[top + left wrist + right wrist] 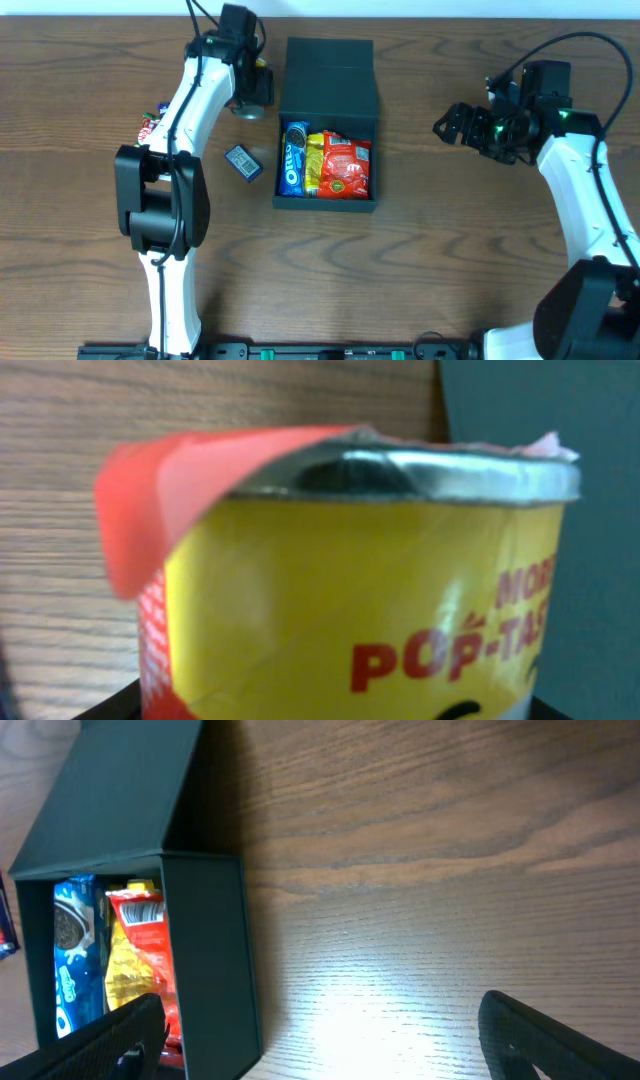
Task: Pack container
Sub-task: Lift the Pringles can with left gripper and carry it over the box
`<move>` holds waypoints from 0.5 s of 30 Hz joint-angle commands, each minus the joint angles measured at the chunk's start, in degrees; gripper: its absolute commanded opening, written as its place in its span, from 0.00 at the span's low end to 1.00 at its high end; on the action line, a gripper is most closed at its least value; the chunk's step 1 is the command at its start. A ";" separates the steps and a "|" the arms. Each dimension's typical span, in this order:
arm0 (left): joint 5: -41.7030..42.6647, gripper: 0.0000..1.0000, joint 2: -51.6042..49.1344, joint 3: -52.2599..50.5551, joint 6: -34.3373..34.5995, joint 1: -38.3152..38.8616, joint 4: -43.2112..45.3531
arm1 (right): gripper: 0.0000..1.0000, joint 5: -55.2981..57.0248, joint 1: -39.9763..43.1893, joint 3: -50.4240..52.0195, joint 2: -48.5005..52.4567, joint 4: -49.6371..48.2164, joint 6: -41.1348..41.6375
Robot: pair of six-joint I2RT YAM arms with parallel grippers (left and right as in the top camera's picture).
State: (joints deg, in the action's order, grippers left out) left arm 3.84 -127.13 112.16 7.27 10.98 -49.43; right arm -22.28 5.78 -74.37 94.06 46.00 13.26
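The brown wood-grain table (450,260) carries the dark teal-black matte square container (327,70) at its middle, flap lid thrown back, with a blue Oreo packet (293,160), a yellow packet (314,162) and a red packet (348,165) inside. The right gripper (447,126) hovers well to its right, jaws wide, empty. The left gripper (252,92), just beside the lid, grips a yellow red-lettered can (350,590). A small blue wrapper (243,162) lies left of the box

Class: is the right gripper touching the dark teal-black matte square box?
Apart. The overhead view shows bare wooden table between the right gripper and the box.
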 commanded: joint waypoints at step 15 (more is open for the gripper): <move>3.65 0.45 -0.57 15.06 2.60 6.62 -16.50 | 0.99 1.29 0.59 -0.94 -0.81 -3.37 1.90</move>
State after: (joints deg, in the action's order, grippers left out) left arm 6.98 -127.13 124.49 9.45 15.57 -64.58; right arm -21.76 5.78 -74.37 94.06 42.57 14.50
